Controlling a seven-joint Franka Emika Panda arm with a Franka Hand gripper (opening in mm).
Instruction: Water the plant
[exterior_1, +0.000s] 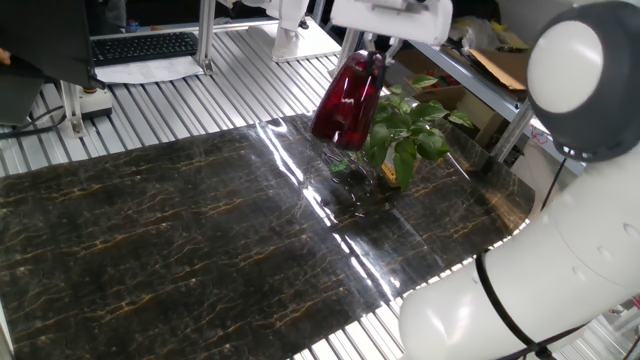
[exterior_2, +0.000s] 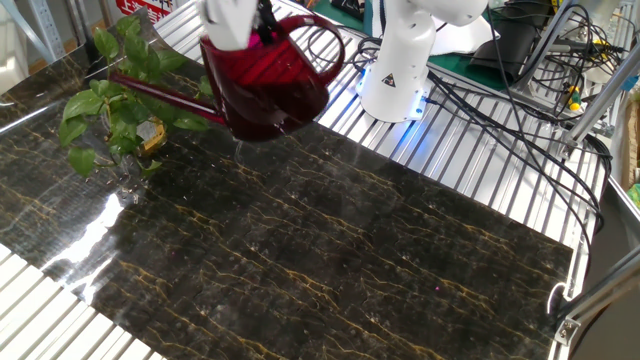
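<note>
dark marble table (exterior_2: 330, 260) has loads of free room, with the plant (exterior_2: 118, 105) tucked near its far corner edge, stems roughly upright. gripper (exterior_2: 262, 18) is clamped on the red watering can (exterior_2: 268, 82), held in the air, long spout (exterior_2: 160, 95) pointing sideways into the leaves.

- Your tabletop (exterior_1: 180, 240) looks like dark polished marble with gold veins, glossy enough to throw glare
- The watering can (exterior_2: 265, 85) you see is dark red translucent plastic, smooth and shiny
- The plant (exterior_1: 405, 130) shows smooth green leaves
- Your arm's shell (exterior_1: 585, 80) is glossy white plastic
</note>
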